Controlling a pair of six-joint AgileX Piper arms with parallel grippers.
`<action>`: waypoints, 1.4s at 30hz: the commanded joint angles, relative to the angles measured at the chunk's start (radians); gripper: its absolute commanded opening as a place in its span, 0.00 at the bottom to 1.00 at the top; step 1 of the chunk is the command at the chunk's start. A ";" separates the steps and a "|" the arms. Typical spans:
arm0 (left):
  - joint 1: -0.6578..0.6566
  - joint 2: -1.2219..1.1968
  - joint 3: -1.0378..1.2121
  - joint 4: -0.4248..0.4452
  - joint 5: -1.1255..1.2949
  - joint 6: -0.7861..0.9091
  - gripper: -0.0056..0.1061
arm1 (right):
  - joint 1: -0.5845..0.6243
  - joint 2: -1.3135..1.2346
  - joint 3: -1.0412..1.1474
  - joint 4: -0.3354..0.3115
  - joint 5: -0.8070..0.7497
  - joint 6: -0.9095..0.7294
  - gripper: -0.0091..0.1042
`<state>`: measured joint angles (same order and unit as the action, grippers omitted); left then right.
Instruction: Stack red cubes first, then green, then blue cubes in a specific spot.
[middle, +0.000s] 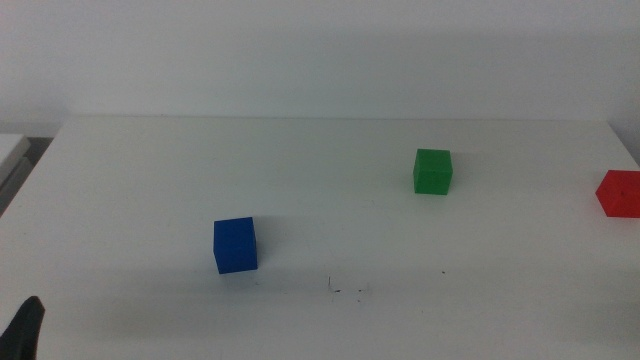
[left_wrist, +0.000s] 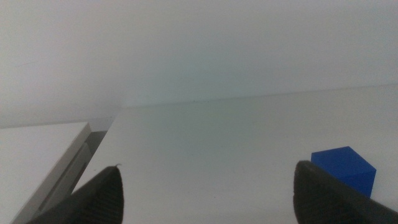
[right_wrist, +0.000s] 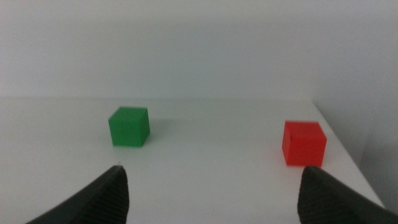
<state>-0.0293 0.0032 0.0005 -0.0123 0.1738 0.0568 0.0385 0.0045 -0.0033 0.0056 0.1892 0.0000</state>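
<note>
Both grippers, left (left_wrist: 205, 186) and right (right_wrist: 211, 186), have their jaws released. The red cube (middle: 618, 193) sits near the bench (middle: 300, 160) edge; a clumsy grasp could knock it off.

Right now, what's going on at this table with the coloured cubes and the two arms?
Nothing is being handled yet. The red cube, green cube and blue cube sit apart on the white table, none stacked. The left gripper waits open at the table's near left, beside the blue cube; the right gripper is moving, open, facing the green and red cubes.
</note>
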 joint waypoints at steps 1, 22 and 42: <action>0.000 -0.003 0.000 -0.002 -0.015 -0.001 0.89 | -0.010 -0.004 0.002 -0.006 -0.045 -0.008 0.90; 0.000 -0.003 0.000 -0.002 -0.015 -0.001 0.89 | -0.010 0.715 -0.769 0.008 0.548 0.115 0.90; 0.000 -0.003 0.000 -0.002 -0.015 -0.001 0.89 | -0.094 1.271 -1.178 -0.026 0.784 0.043 0.87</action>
<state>-0.0293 0.0032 0.0005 -0.0123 0.1738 0.0568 -0.0267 1.2124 -1.1292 -0.0264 0.9534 0.0875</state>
